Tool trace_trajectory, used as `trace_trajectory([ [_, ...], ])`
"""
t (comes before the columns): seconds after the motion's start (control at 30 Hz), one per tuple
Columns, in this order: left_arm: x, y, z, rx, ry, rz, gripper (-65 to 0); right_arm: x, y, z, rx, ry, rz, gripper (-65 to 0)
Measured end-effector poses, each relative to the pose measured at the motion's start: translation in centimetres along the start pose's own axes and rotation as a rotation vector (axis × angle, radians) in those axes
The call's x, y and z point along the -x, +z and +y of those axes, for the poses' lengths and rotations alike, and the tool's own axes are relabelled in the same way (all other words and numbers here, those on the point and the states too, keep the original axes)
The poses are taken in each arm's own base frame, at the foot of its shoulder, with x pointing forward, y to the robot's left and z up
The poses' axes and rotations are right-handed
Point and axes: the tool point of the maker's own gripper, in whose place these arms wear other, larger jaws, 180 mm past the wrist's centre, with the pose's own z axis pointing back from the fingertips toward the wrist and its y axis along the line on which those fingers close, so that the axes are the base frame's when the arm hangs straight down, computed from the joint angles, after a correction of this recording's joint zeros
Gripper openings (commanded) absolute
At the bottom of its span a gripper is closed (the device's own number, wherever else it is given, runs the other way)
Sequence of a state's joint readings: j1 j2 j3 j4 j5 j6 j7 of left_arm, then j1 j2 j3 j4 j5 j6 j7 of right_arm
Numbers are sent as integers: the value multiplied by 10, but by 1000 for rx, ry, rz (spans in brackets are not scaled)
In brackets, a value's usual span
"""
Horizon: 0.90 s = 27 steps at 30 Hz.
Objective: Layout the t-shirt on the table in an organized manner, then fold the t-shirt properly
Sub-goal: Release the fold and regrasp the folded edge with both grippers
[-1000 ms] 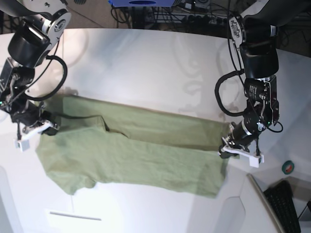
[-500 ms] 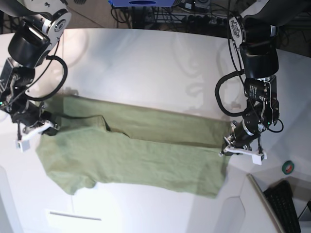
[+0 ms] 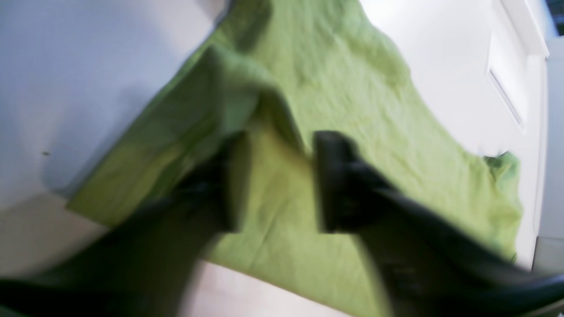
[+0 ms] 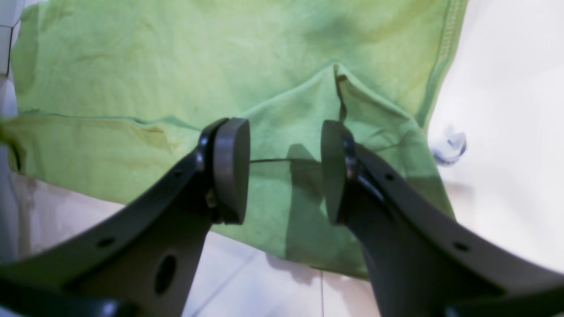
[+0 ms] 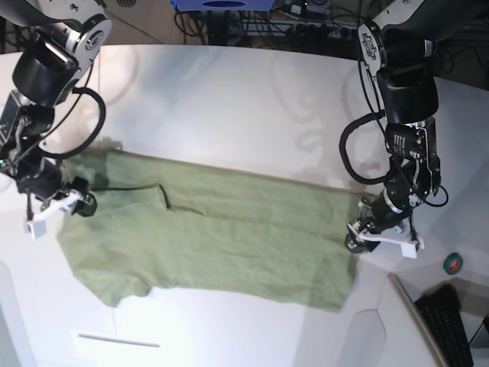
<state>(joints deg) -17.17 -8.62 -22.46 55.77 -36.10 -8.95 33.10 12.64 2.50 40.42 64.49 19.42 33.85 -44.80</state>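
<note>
left end effector (image 3: 275, 180) wide, over t-shirt (image 5: 214, 237) hem corner | right end effector (image 4: 284, 169) wide, over sleeve edge

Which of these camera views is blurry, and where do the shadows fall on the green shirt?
Left wrist view: motion-blurred, the left gripper and the olive-green cloth t-shirt smeared. Right wrist view: sharp, the right gripper throwing a dark shadow on the shirt between its fingers. Base view: evenly lit, soft glare on the smooth white table, faint arm shadows.
</note>
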Motion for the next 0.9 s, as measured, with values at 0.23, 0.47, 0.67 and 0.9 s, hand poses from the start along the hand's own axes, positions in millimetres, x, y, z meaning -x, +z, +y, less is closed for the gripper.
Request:
trace_trajectory([
  [0.23, -39, 28, 29, -48, 36, -131, -191, -16, 26, -7, 55, 65, -71, -393],
  [0.47, 36, 38, 9, -5, -142, 25, -650, 14, 30, 9, 41, 66, -57, -630],
  [0.67, 43, 14, -20, 49, -192, 73, -650, 41, 19, 1, 37, 15, 19, -650],
  [0.9, 49, -8, -20, 33, -187, 72, -650, 38, 19, 0, 39, 19, 13, -650],
])
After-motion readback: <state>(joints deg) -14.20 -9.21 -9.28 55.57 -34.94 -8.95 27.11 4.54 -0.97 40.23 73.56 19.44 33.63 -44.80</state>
